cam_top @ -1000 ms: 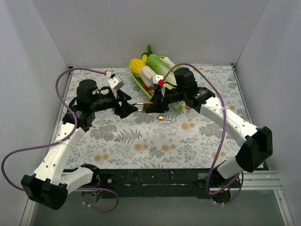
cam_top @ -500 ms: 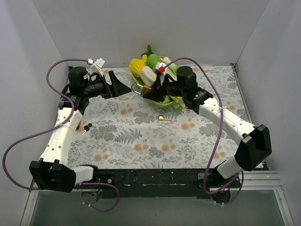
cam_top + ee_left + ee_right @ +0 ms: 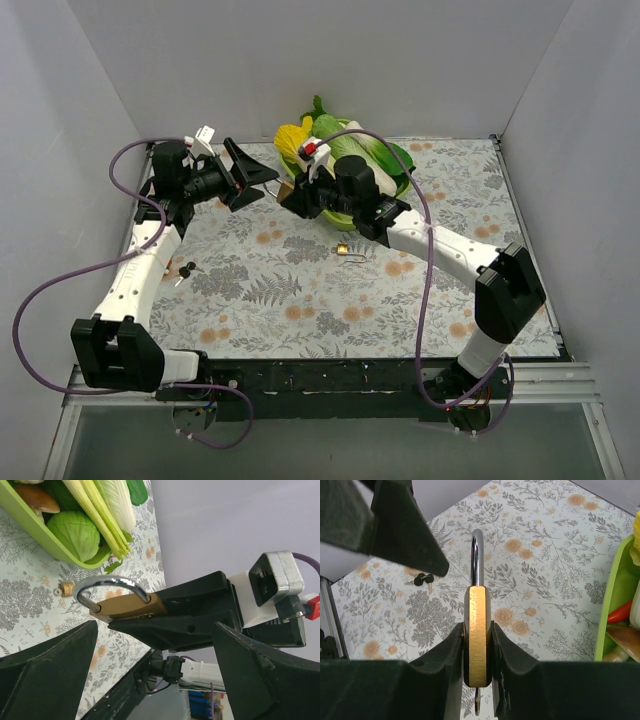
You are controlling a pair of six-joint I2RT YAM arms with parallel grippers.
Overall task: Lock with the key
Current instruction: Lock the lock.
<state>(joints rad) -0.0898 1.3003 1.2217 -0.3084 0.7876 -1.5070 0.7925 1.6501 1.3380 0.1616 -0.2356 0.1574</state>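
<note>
Pinched the padlock point(image 3: 477, 640), a smooth brass block with a rounded, polished steel shackle, by its flat sides in the right gripper point(image 3: 290, 195), closed only to the body's thickness. Held it off the table at the far centre-left, just beside the near-left end of the glossy green tray point(image 3: 35, 527) of vegetables, shackle aimed left at the left gripper point(image 3: 258, 178). Kept that gripper gaping wide and holding nothing, its matte black wedge-shaped fingers point(image 3: 47, 670) close to the padlock but apart from it. Found two black-headed keys point(image 3: 183, 269) lying at the left of the floral-printed tablecloth point(image 3: 300, 300), and a small brass piece point(image 3: 343, 249) near the middle, well apart from both grippers. Against a second ago: had moved the left gripper a little farther and slightly leftward and spread its jaws from partly closed; had carried the padlock farther and leftward. Could not tell whether the shackle was latched.
</note>
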